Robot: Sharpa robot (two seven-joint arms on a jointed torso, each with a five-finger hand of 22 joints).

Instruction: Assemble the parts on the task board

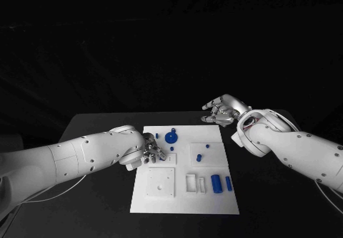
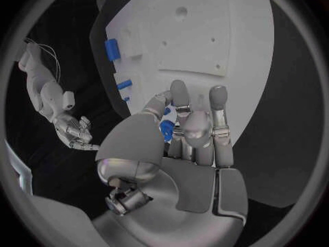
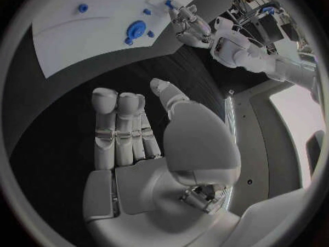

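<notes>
The left robot hand (image 1: 150,151) pinched a small blue part (image 2: 166,129) over the task board (image 1: 214,198) (white, on the tabletop (image 1: 100,124)). The right robot hand (image 1: 221,110), fingers apart, held nothing beyond its far corner.

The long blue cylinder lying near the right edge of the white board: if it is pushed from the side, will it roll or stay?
The blue cylinder looks round and lies flat on the smooth task board, so it would probably roll sideways. It seems small, rigid and likely light.
</notes>
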